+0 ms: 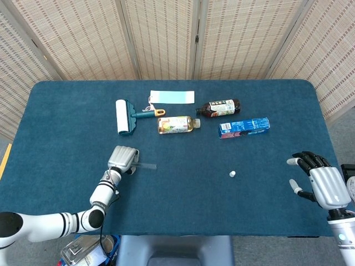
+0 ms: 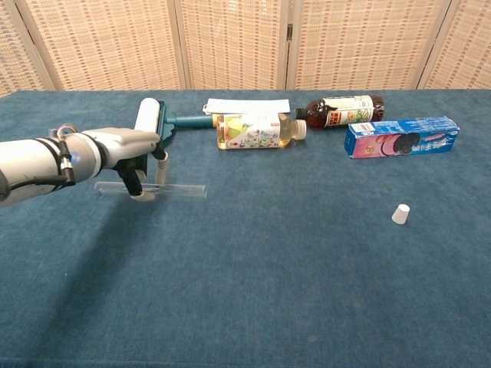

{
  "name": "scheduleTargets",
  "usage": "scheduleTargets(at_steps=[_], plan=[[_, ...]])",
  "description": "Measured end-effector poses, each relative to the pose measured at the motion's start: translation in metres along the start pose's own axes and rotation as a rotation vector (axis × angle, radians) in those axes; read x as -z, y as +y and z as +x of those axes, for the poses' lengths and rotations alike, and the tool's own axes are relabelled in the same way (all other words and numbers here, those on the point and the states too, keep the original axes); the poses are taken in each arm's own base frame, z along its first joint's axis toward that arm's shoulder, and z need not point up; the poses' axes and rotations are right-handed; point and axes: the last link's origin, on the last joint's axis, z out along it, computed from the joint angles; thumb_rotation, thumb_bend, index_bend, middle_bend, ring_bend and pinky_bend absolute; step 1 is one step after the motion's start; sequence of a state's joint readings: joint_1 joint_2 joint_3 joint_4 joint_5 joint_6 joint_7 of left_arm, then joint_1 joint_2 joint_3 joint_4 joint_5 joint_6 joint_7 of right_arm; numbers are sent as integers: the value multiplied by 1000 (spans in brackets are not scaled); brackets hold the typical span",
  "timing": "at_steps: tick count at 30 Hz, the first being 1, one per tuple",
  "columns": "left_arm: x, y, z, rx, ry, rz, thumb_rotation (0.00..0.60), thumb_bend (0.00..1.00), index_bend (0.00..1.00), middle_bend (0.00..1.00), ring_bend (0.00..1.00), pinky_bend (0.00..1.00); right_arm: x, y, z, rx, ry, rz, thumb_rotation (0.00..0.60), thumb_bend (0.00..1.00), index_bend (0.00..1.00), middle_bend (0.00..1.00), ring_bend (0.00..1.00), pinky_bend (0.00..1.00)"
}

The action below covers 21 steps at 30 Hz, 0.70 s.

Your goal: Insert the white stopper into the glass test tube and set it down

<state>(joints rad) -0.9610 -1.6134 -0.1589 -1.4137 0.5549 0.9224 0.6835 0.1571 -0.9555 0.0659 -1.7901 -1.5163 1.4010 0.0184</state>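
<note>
My left hand (image 2: 126,153) covers part of the glass test tube (image 2: 165,189), with its fingers closed around it. At four o'clock in the head view, my right hand (image 1: 324,182) meets the edge; the chest view misses it.

My left hand (image 1: 123,159) lies over the glass test tube (image 1: 145,165), fingers curled down. The white stopper (image 1: 233,174) stands well to its right. My right hand (image 1: 321,180) is spread, holding nothing.

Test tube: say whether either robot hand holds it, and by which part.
The left robot hand has its fingers around the test tube near one end; whether it is lifted cannot be told. The right robot hand holds nothing.
</note>
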Motion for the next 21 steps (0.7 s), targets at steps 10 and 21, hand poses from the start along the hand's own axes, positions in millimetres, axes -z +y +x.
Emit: scheduleTargets(at_steps=[10,21], plan=[[31,-10,19,64,100,-39,600,348,637,1000,1000,1000,-7,-7,-3,30,-18,24,600,393,329,239,152,190],[80,-20,37,84,191,-99,600,348,631,1000,1000,1000,-29,-23,-19,162,-115,93,600,769,329,251,220,248]])
